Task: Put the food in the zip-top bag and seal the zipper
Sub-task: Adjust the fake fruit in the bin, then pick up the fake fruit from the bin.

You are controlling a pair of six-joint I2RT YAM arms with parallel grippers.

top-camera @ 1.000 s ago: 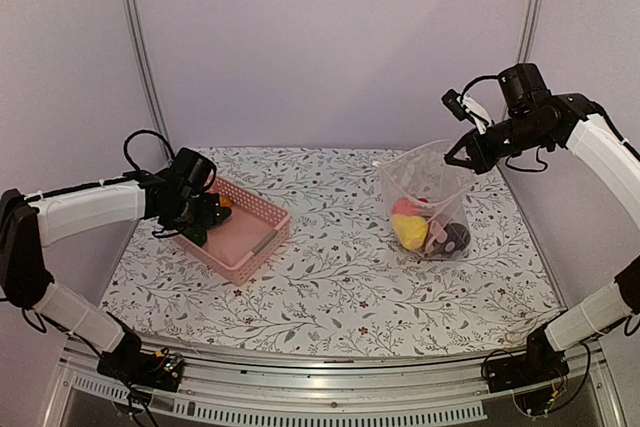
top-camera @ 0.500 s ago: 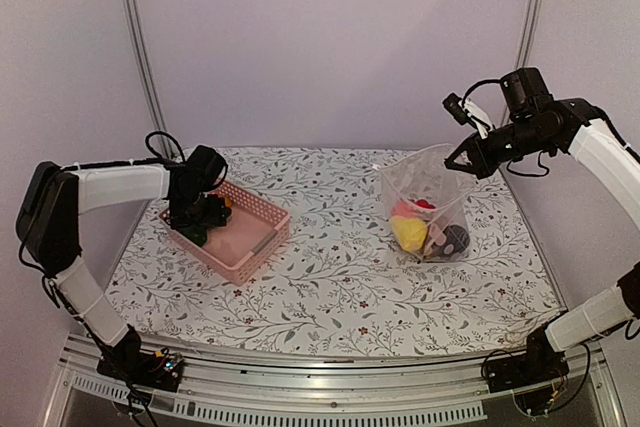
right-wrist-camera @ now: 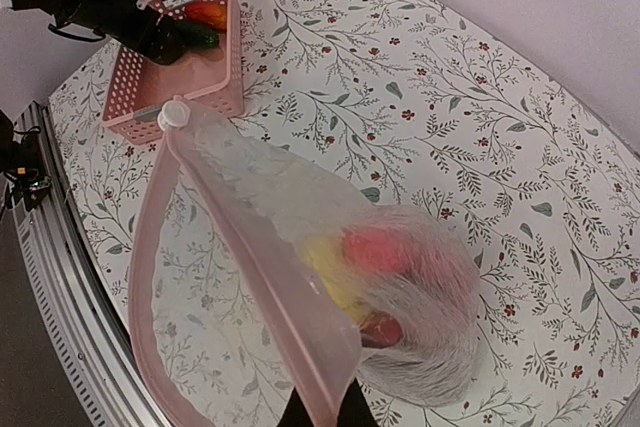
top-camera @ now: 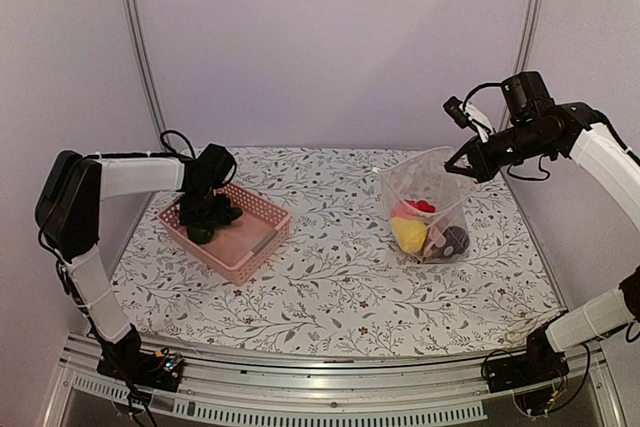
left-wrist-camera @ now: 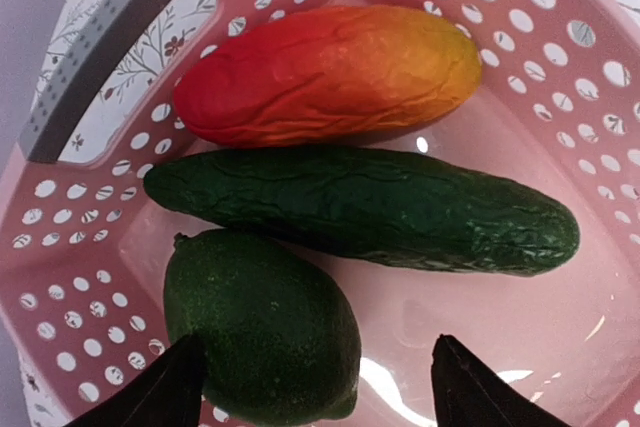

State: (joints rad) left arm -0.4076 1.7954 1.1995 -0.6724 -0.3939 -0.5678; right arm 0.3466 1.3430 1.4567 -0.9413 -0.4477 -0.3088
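Top external: the left gripper is lowered into the pink latticed plastic basket at the left of the floral table. The right gripper pinches the raised top edge of the clear soft plastic zip-top bag, which stands at the right with food inside.

Left wrist: jaws spread wide, gripping nothing. A round dark green fruit lies between the fingers, nearer the left one; contact cannot be told. Beyond it lie a dark green cucumber and a red-orange oblong piece.

Right wrist: the fingers are clenched on the pinkish zipper strip. The mouth hangs open, with yellow and pink pieces at the bottom.
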